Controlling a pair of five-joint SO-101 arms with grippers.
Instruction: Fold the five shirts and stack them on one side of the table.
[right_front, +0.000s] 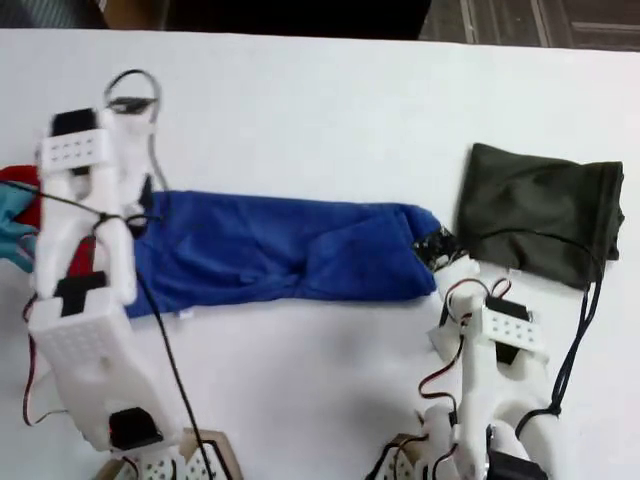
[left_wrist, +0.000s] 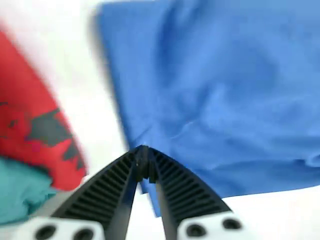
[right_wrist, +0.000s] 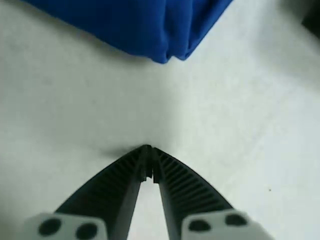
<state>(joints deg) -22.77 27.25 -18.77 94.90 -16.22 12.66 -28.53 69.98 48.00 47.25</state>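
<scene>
A blue shirt (right_front: 280, 250) lies folded into a long strip across the middle of the white table (right_front: 330, 110). My left gripper (right_front: 140, 222) is at its left end. In the left wrist view it (left_wrist: 144, 156) is shut, tips over the edge of the blue shirt (left_wrist: 225, 90); I see no cloth pinched. My right gripper (right_front: 437, 245) sits at the strip's right end. In the right wrist view it (right_wrist: 148, 162) is shut over bare table, a short way from the blue shirt (right_wrist: 135, 25). A dark green folded shirt (right_front: 540, 210) lies at the right.
A red shirt (left_wrist: 30, 125) and a teal shirt (left_wrist: 20, 190) lie bunched at the table's left edge, beside the left arm. Black cables run over the left arm and across the dark green shirt. Bare table stretches behind the shirts.
</scene>
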